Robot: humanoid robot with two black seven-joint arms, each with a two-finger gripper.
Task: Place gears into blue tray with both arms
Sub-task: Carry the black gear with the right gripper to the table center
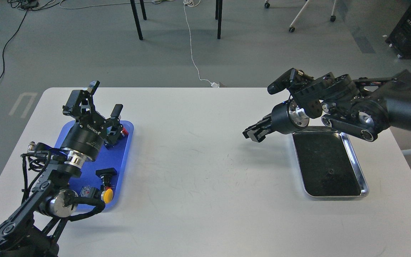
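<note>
The blue tray (pixel 122 157) lies at the table's left. My left gripper (pixel 106 98) hangs over its far end, open, with nothing between its fingers. My right gripper (pixel 252 134) hovers above the bare table just left of the steel tray (pixel 361 171), pointing left and down. Its fingers look pressed together, and anything between them is too small to see. One tiny dark gear (pixel 329 172) sits on the steel tray's black inside. No gear can be made out in the blue tray, much of which is hidden by my left arm.
Push-buttons lie in the blue tray: a yellow-capped one (pixel 108 195), a black one (pixel 105 174) and a red-tipped one (pixel 124 132). The white table (pixel 205 178) stretches between the two trays. Chair legs and cables are on the floor beyond the far edge.
</note>
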